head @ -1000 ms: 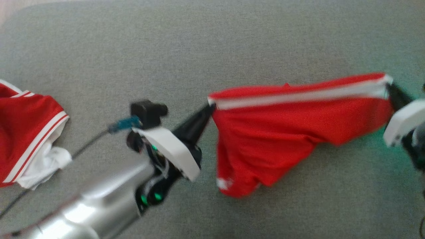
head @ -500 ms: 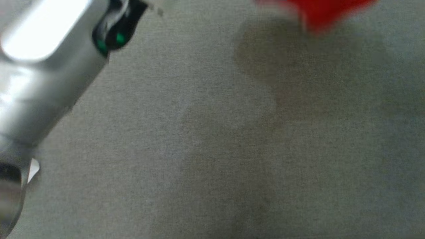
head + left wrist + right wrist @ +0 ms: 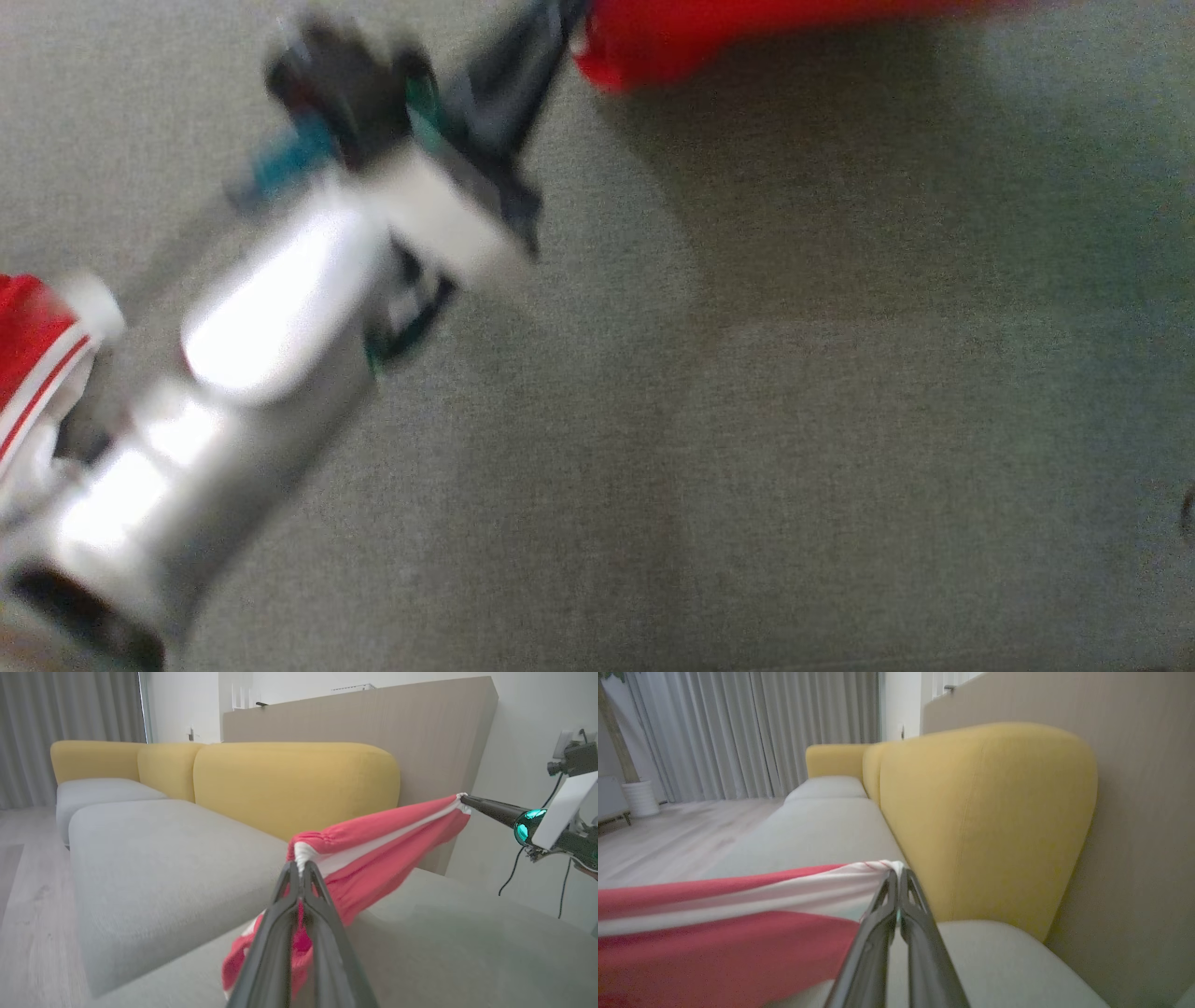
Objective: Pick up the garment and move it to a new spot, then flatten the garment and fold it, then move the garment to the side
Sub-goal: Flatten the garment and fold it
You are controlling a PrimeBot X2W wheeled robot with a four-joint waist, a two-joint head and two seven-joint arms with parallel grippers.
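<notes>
My left claw [image 3: 302, 867] and right claw [image 3: 896, 874] each clench one end of the garment [image 3: 387, 858] (stretched taut) above the cushion [image 3: 467, 942].

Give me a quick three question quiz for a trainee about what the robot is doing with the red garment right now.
1. True or false: the left pincer and the right pincer are both shut on the red garment.
2. The garment is: A folded flat, B stretched between the pincers, C bunched in one pincer.
3. What colour is the sofa backrest behind it?
Key: 1 true; 2 B; 3 yellow.
</notes>
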